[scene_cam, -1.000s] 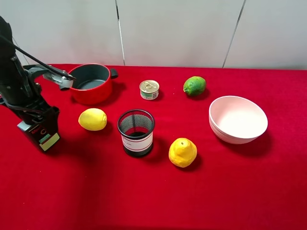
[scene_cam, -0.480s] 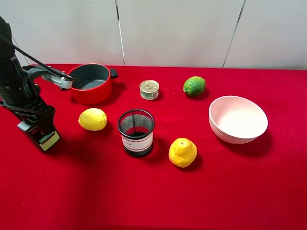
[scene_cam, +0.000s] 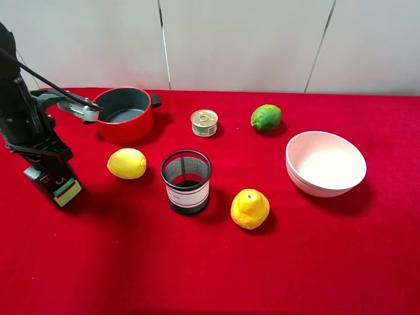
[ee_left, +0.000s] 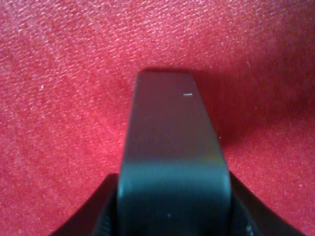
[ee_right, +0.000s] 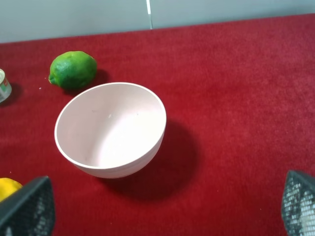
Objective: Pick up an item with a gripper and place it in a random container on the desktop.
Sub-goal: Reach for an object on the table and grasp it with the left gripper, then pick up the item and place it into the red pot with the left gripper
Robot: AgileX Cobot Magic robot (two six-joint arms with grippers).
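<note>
The dark box with its red, green and yellow label is held tilted at the far left of the red desktop [scene_cam: 216,269], at or just above the cloth. My left gripper [scene_cam: 43,163] is shut on its upper part. In the left wrist view the box [ee_left: 170,142] fills the middle, between the black fingers [ee_left: 101,216]. The red pot [scene_cam: 125,115], dark grey inside, stands behind and to the right of the gripper, with nothing in it. My right gripper [ee_right: 165,211] is open and holds nothing, near the white bowl [ee_right: 110,129]. The right arm is out of the high view.
A lemon [scene_cam: 126,163] lies right of the box, and a black mesh cup [scene_cam: 186,181] beyond it. A second lemon [scene_cam: 250,209], a small tin [scene_cam: 204,123], a lime [scene_cam: 266,117] and the white bowl [scene_cam: 325,163] lie further right.
My left gripper, with the box in it, has shifted slightly to the left. Nothing else has moved.
</note>
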